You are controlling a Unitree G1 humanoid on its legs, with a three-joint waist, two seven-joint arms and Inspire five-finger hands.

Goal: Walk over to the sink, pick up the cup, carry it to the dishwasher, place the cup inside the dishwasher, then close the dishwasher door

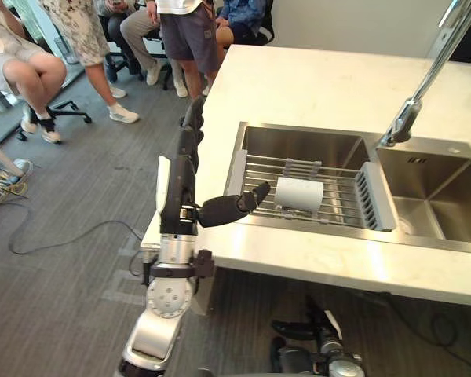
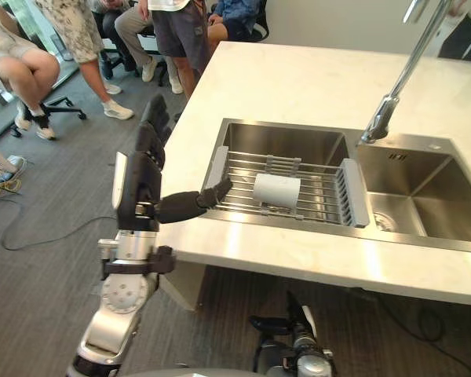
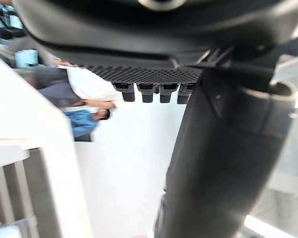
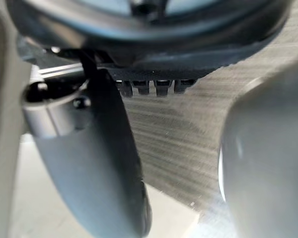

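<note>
A pale grey cup (image 1: 299,194) lies on its side on a wire rack (image 1: 341,206) across the left basin of the steel sink (image 1: 298,145). My left hand (image 1: 177,188) is raised at the counter's left edge, open, its fingers (image 1: 191,129) straight and pointing away. Its thumb (image 1: 237,206) reaches over the sink rim and ends just short of the cup, apart from it. My right hand (image 1: 312,336) hangs low below the counter's front edge, open and holding nothing. In the right wrist view its thumb (image 4: 97,168) stands over grey carpet.
A tall chrome faucet (image 1: 412,98) rises between the two basins; the right basin (image 1: 443,200) is bare. The white countertop (image 1: 314,82) stretches beyond the sink. Several people (image 1: 180,31) sit and stand at the far left, with an office chair (image 1: 59,114) on the carpet.
</note>
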